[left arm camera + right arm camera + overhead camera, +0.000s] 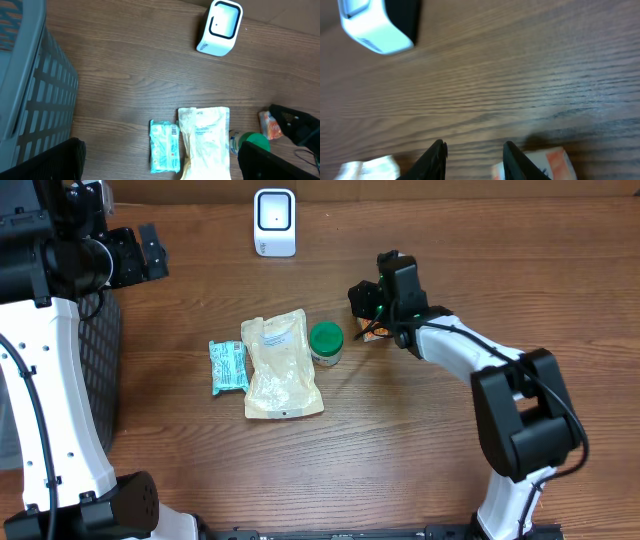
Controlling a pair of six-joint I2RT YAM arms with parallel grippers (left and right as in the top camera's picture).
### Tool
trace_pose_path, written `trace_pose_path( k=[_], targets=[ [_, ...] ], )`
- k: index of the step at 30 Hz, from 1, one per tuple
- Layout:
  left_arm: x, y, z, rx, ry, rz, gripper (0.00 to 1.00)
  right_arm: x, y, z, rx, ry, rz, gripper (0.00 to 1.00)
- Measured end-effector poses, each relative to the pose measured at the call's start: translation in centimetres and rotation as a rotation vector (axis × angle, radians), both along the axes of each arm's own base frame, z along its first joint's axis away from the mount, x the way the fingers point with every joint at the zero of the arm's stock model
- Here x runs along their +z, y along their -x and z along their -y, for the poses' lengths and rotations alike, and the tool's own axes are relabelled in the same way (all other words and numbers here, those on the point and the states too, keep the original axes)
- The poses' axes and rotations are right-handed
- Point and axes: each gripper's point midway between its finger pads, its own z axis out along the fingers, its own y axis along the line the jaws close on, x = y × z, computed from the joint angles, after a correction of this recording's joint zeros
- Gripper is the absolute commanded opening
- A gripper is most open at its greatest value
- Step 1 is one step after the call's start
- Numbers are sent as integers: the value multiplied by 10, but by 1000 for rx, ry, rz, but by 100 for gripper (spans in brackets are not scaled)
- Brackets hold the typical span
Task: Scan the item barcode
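Hovers low over the table [450, 240] with the right gripper [472, 147] part-way apart on bare wood, gripping nothing. Lies just beside one finger: the orange-and-white packet [550, 162], likely the item to scan, well short of the barcode scanner [274, 222]. Waits near the grey basket [30, 85] with the left gripper [160, 150] spread wide and empty, probably to stay clear. Counts one scanner, one basket, four items: teal packet [228, 367], cream pouch [283, 367], green-lidded jar [326, 342], orange-and-white packet.

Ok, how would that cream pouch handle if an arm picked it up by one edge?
The pouch looks wrinkled and soft-sided, so it would probably sag or fold rather than stay stiff. It lies flat and thin on the table, so it is likely light and unlikely to roll.
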Motion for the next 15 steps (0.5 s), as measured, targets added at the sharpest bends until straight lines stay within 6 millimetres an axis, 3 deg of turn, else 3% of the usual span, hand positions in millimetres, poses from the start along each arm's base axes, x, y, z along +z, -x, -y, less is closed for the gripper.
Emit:
trace_pose_path(
  k=[6, 11, 15],
  targets=[
    [0, 0, 0, 0, 0, 0, 100, -12, 1, 3, -8, 24, -20, 34],
    [0, 0, 0, 0, 0, 0, 100, -30, 27, 1, 38, 21, -152, 34],
    [0, 0, 0, 0, 0, 0, 100, -32, 45, -3, 77, 6, -249, 34]
  ],
)
